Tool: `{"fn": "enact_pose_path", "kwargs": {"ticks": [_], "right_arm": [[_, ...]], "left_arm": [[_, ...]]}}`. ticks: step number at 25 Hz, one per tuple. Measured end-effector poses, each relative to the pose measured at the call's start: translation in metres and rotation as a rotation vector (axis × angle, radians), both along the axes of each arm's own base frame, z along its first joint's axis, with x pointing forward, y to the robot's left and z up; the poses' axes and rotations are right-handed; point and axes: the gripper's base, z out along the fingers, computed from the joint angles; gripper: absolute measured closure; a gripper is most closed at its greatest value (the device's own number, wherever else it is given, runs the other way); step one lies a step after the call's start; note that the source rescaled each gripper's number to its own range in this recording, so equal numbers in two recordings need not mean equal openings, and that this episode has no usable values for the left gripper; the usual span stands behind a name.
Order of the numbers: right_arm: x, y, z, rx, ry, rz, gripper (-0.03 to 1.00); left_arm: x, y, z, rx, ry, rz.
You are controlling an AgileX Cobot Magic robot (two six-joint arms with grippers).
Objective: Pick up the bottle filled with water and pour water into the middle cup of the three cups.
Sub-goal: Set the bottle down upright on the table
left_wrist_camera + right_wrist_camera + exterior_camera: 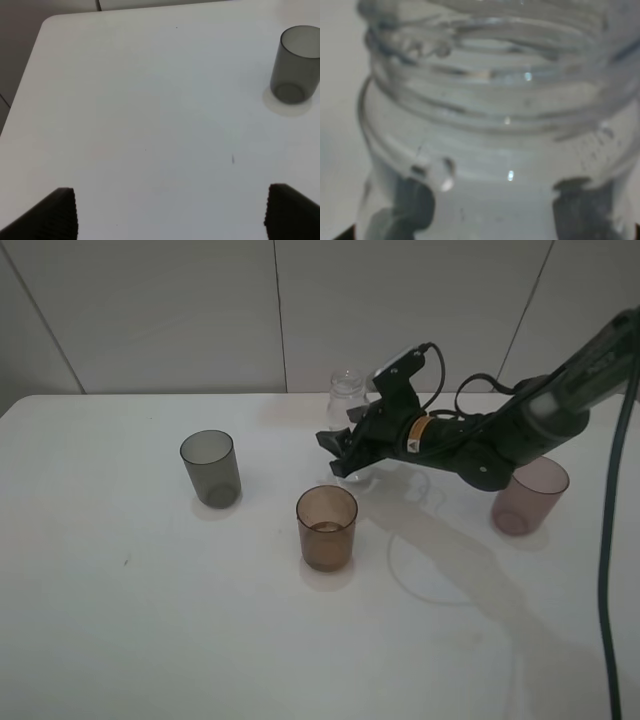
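Observation:
The clear bottle [346, 392] stands upright at the back of the table, behind the amber-brown middle cup [326, 527]. My right gripper [335, 454] reaches in from the right with its jaws on either side of the bottle's body. In the right wrist view the bottle's threaded neck [495, 115] fills the frame, and the dark fingers [415, 205] show at both sides through the plastic. The smoky grey cup [210, 468] stands to the left and the mauve-purple cup [530, 495] to the right. My left gripper [175, 212] is open and empty over bare table, with the grey cup [295, 65] far ahead of it.
The white table [150, 620] meets a white wall at the back. The right arm's cable [608, 570] hangs down the right side. The mauve-purple cup sits partly under the right arm. The left arm does not show in the exterior high view.

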Motion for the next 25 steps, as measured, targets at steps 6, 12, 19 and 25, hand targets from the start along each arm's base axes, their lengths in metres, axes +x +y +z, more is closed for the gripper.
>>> {"fn": "enact_pose_path", "kwargs": {"ticks": [6, 12, 19, 25], "right_arm": [[0.000, 0.000, 0.000, 0.006, -0.002, -0.003, 0.25], [0.001, 0.001, 0.008, 0.026, -0.029, 0.002, -0.01], [0.002, -0.001, 0.066, 0.044, -0.142, -0.013, -0.03], [-0.005, -0.012, 0.116, 0.025, -0.108, -0.110, -0.03]], "left_arm": [[0.000, 0.000, 0.000, 0.000, 0.000, 0.000], [0.000, 0.000, 0.000, 0.000, 0.000, 0.000], [0.000, 0.000, 0.000, 0.000, 0.000, 0.000], [0.000, 0.000, 0.000, 0.000, 0.000, 0.000]]}}
